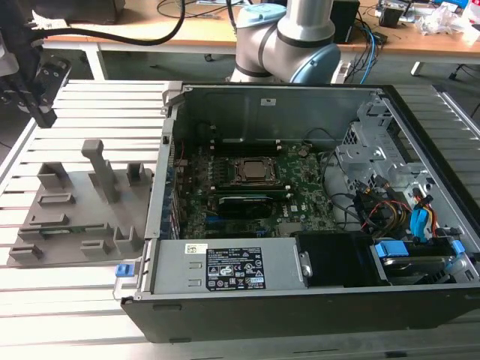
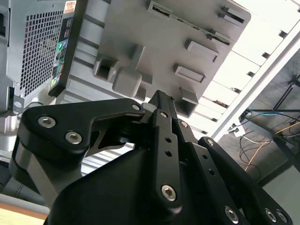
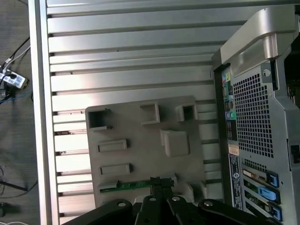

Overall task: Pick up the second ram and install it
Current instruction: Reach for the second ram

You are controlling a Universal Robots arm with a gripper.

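The second ram [image 3: 126, 186] is a thin green stick lying in a slot at one edge of the grey fixture plate [image 3: 136, 159]. In the second wrist view the ram [image 2: 187, 22] shows edge-on along the plate [image 2: 178, 42]. In the exterior view the plate [image 1: 75, 191] sits to the left of the open computer case [image 1: 262, 97], whose green motherboard [image 1: 300, 199] lies inside. My gripper [image 1: 43, 112] hangs well above the plate's far left corner. Its fingertips [image 3: 161, 182] are together with nothing between them, and the gripper [image 2: 161, 97] points down at the plate.
The ribbed aluminium table [image 1: 90, 105] carries the plate and case. One tall post rises from the plate. My arm's base [image 1: 292, 34] stands behind the case. A power supply [image 1: 232, 266] and drive bay with cables [image 1: 397, 217] fill the case's near and right side.
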